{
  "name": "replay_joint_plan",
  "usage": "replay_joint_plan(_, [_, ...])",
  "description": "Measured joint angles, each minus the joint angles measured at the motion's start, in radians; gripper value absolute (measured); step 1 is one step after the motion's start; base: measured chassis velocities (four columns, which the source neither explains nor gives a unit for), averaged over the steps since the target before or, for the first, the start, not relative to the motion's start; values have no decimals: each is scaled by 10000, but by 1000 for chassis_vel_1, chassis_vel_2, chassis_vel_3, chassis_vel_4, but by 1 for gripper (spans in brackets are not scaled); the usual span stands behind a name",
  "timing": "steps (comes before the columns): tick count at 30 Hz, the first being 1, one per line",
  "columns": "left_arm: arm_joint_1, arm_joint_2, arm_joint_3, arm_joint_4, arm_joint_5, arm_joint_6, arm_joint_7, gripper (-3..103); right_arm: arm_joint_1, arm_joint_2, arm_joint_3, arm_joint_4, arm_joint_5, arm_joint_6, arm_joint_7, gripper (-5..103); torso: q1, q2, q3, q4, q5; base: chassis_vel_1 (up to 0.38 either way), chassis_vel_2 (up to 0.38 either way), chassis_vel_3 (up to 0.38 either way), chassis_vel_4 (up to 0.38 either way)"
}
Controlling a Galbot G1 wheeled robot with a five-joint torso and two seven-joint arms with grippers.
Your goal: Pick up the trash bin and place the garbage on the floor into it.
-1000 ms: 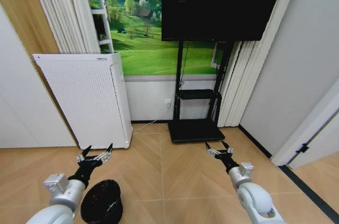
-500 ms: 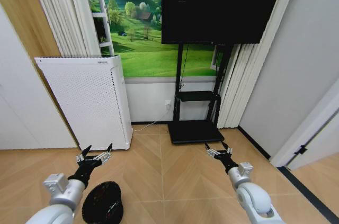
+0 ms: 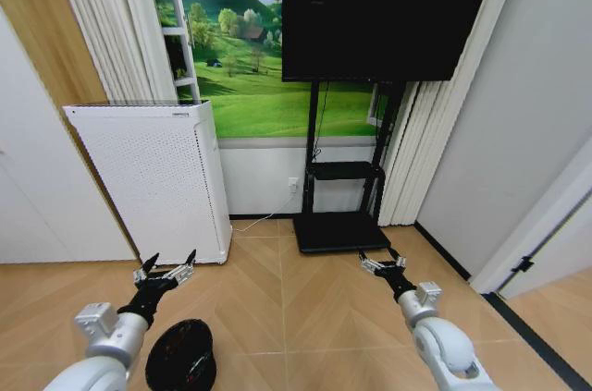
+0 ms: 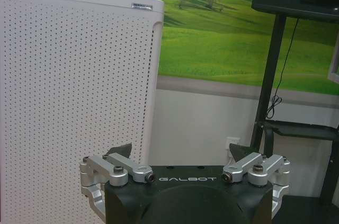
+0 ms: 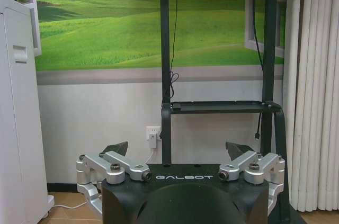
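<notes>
The trash bin (image 3: 180, 355), small, black and round, stands on the wood floor at the bottom left of the head view, just right of my left forearm. My left gripper (image 3: 167, 269) hovers open above and behind the bin, its fingers (image 4: 121, 152) spread wide with nothing between them. At the right, my right gripper (image 3: 381, 259) hangs open over bare floor, fingers (image 5: 237, 150) apart and empty. The garbage is out of view.
A white perforated cabinet unit (image 3: 153, 178) stands against the wall at left. A black TV stand (image 3: 339, 225) with a large dark screen (image 3: 384, 7) stands at centre. A landscape mural lies behind. White curtains (image 3: 418, 155) and a wall close the right side.
The whole head view has shifted slightly: cabinet and bin sit a little lower and farther right in the picture. Both grippers hold the same open pose.
</notes>
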Motion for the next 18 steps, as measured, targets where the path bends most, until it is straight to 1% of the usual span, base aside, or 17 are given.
replay_joint_plan(5, [-14,1,-54,28,-36,-45,34,100,116,-16,-111,-3,11,-54,48,100,101,243,141,0,0,0,0,0,0])
replay_joint_plan(9, [-25,15,-67,43,-81,-55,54,100,164,-18,-158,-34,16,-78,64,100,145,357,210,0,0,0,0,0,0])
replay_joint_plan(17, [-214,98,-36,121,-157,-31,38,100,211,-35,-180,-126,23,-101,73,100,305,766,459,0,0,0,0,0,0])
replay_joint_plan(18, [-214,98,-36,121,-157,-31,38,100,211,-35,-180,-126,23,-101,73,100,305,766,459,0,0,0,0,0,0])
